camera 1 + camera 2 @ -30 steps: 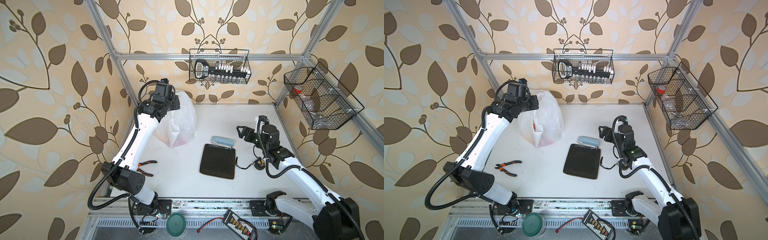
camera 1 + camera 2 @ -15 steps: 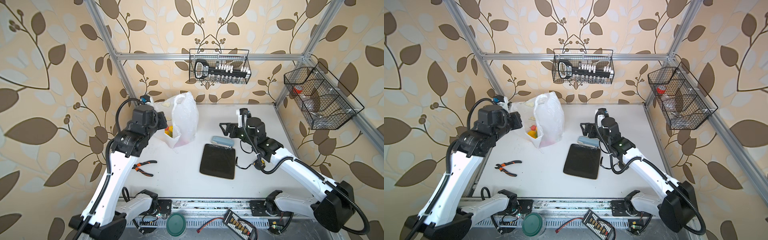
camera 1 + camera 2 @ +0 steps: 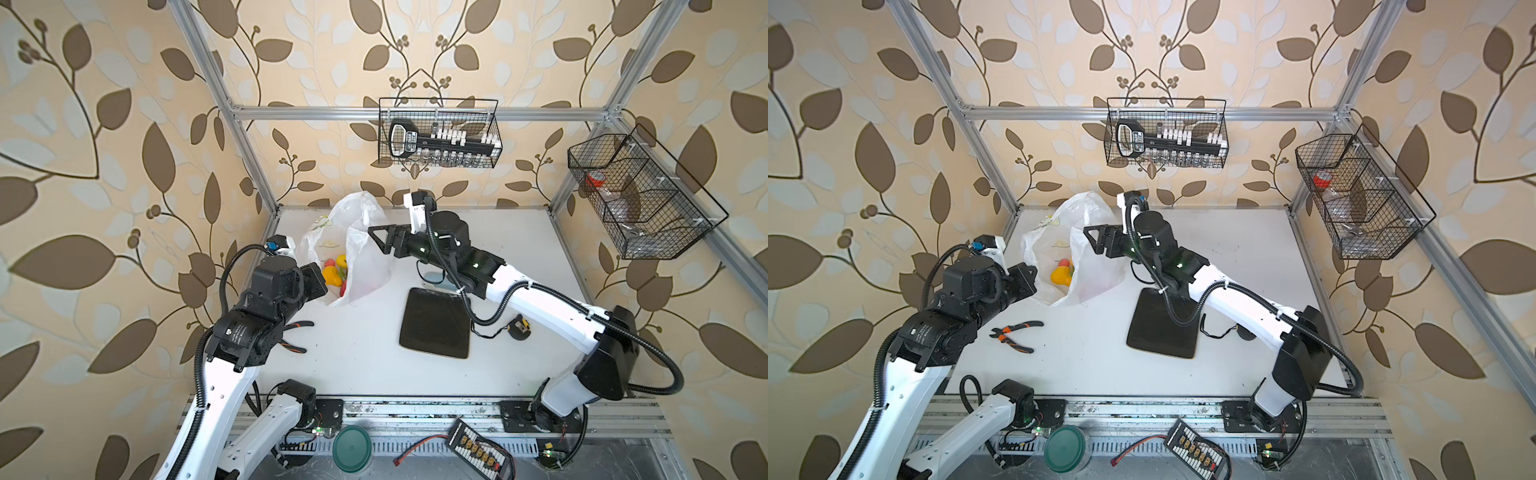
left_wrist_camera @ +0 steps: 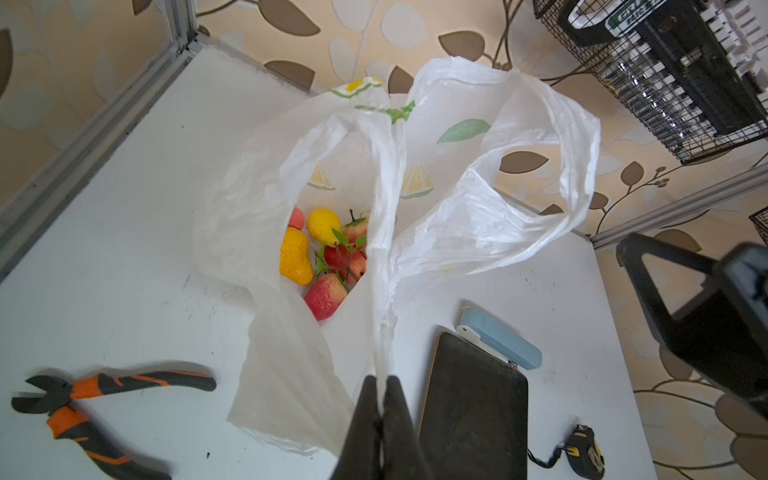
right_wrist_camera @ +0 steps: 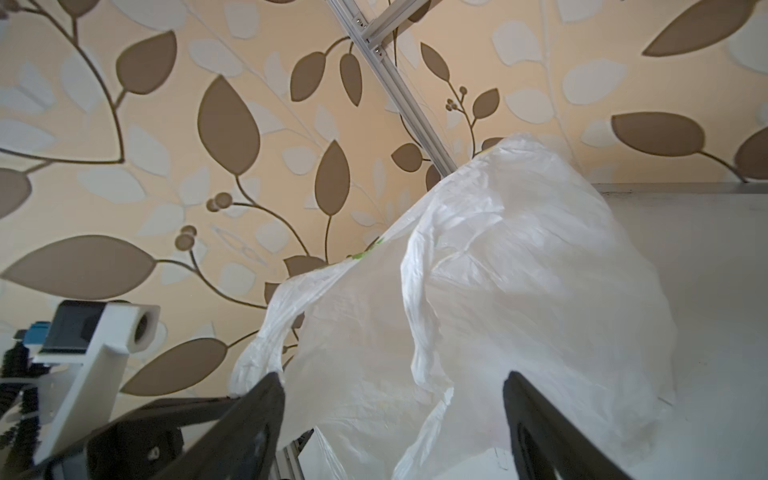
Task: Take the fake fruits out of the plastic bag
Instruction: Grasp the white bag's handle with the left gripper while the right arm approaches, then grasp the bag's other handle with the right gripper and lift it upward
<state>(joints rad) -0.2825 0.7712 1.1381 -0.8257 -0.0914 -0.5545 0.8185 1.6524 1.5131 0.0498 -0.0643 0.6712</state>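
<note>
Left gripper [image 4: 381, 384] — jaws clamped on plastic bag [image 4: 457, 216] handle; right gripper [image 5: 390, 386] — jaws spread wide, nothing gripped; fake fruits [image 4: 332, 257] inside bag

the plastic bag [image 4: 478, 216] is thin, crinkly, translucent. the fake fruits [image 4: 295, 257] look slightly glossy; the desk [image 4: 124, 249] is smooth, matt.

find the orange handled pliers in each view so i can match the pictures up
Top view: pliers at the front left of the table, mostly hidden behind the left arm.
Top view: pliers in full sight, front left of the table.
Left wrist: lower left corner.
Right wrist: not in it.
Shared landmark: the plastic bag, seen in all four views.
</note>
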